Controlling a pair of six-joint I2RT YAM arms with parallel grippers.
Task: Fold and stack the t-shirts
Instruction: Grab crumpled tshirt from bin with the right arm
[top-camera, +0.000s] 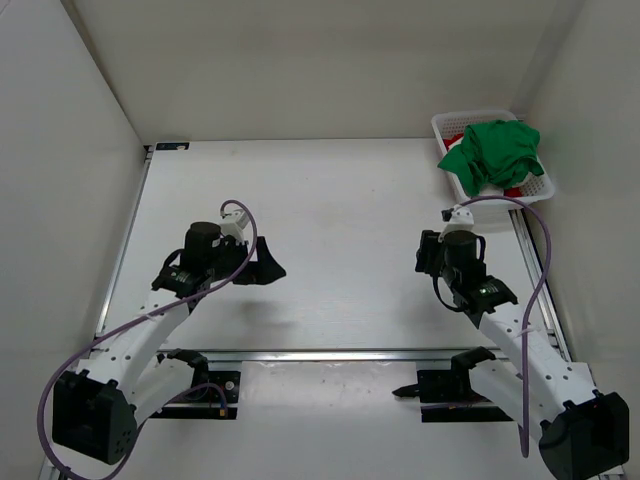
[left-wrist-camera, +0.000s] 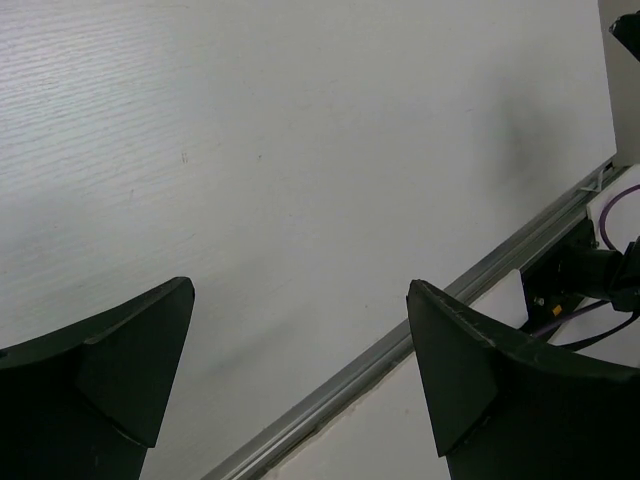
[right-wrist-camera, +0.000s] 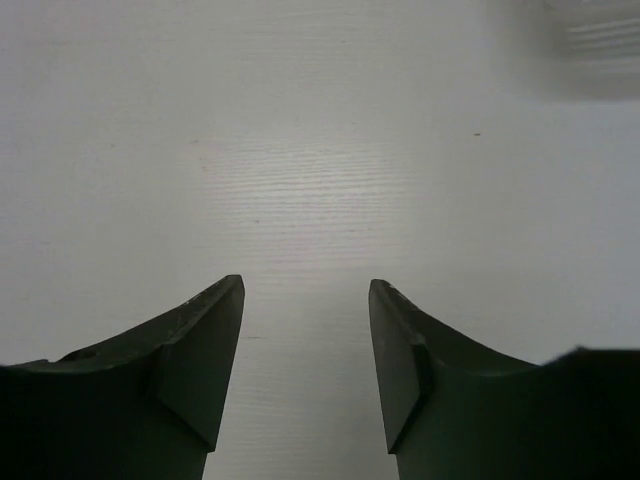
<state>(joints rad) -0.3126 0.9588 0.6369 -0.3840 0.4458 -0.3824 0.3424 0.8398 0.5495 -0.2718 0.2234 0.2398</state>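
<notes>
We see the t-shirts (top-camera: 492, 152) heaped in the basket (top-camera: 470, 117) — at the table's (top-camera: 330, 200) far right corner, behind the right arm (top-camera: 505, 325).

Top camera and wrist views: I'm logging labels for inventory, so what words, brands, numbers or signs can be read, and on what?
None can be read.
The basket, the green t-shirt, the table, the left claw and the right claw show no print.
A small dark piece at the table's far left corner is too small to tell.
</notes>
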